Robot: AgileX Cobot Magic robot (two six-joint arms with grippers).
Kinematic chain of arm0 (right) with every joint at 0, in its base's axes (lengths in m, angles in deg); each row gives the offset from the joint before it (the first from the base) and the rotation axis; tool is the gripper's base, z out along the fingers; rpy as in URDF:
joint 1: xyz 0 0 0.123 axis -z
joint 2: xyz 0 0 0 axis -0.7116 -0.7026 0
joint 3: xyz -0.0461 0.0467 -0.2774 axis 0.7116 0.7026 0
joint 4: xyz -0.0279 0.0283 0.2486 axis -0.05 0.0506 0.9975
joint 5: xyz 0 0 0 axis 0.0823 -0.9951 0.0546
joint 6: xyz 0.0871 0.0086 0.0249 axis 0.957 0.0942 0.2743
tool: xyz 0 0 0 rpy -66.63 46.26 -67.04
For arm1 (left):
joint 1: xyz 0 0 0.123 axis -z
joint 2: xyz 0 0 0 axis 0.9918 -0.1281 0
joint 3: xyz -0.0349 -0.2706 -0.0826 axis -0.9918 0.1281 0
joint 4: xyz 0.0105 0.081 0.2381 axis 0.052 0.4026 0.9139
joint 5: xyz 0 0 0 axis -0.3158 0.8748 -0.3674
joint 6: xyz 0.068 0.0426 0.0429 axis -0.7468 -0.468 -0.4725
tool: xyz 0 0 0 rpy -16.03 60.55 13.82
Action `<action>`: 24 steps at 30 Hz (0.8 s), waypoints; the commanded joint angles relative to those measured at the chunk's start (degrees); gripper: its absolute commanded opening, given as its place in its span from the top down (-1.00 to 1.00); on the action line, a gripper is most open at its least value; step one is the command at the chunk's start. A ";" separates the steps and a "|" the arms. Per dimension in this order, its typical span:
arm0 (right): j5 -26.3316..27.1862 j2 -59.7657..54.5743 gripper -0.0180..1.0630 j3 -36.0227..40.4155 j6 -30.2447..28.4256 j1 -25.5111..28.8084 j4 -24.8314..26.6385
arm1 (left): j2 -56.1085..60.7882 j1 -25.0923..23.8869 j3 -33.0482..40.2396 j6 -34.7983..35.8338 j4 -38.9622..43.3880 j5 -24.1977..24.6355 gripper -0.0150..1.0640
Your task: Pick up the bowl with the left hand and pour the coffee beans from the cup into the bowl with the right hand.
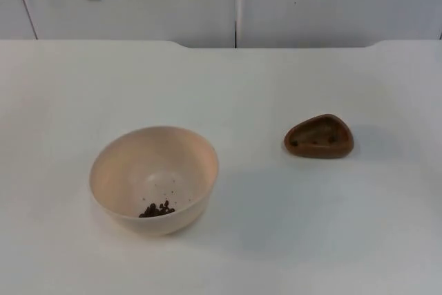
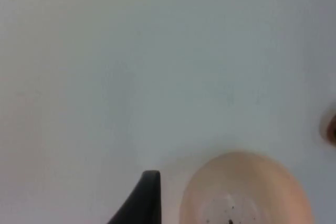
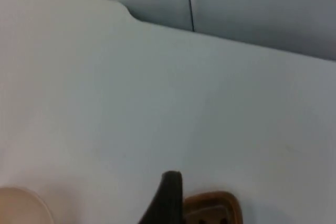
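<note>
1. The white table [image 1: 290, 240] ran back to the grey partition wall [image 1: 331, 1]; you had both task items standing on it, well apart.
2. The cream bowl [image 1: 154, 179] sat upright on the table, on the left arm's side. Its rim also came up in the left wrist view [image 2: 244, 190].
3. The brown cup [image 1: 319, 137] stood on the table on the right arm's side, apart from the bowl. It had a rounded three-cornered shape, with a few dark specks inside. Its rim appeared just beside the fingertip in the right wrist view [image 3: 212, 208].
4. A small heap of coffee beans [image 1: 157, 209] lay in the bowl, against its near wall.
5. Left gripper: one black fingertip [image 2: 139, 200] hung high above the table, well away from the bowl, not touching it. You could not tell how wide the claw stood.
6. Right gripper: one black fingertip [image 3: 167, 198] hung high above the table, well away from the cup. Width of that claw could not be told either.
</note>
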 commanded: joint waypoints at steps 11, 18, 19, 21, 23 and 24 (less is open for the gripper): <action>-8.86 14.48 -0.50 -0.03 -3.05 0.03 -0.22 | 17.42 -0.14 0.08 -1.43 -0.15 5.01 -0.97; -12.78 22.32 -0.50 1.34 -4.40 0.03 -0.22 | 25.86 -0.14 0.12 -3.60 -0.29 10.13 -0.97; -12.68 23.84 -0.50 2.49 -4.54 0.03 -0.22 | 26.79 -0.14 0.12 -4.17 -0.39 11.18 -0.97; -12.07 25.51 -0.50 4.06 -4.54 0.03 -0.22 | 27.87 -0.14 0.12 -4.50 -0.41 12.12 -0.97; -11.03 28.63 -0.50 7.22 -4.54 0.03 -0.22 | 29.99 -0.14 0.12 -4.50 -0.77 13.75 -0.97; -10.75 30.39 -0.50 8.96 -4.54 0.03 -0.22 | 30.86 -0.14 0.12 -4.50 -0.78 14.66 -0.97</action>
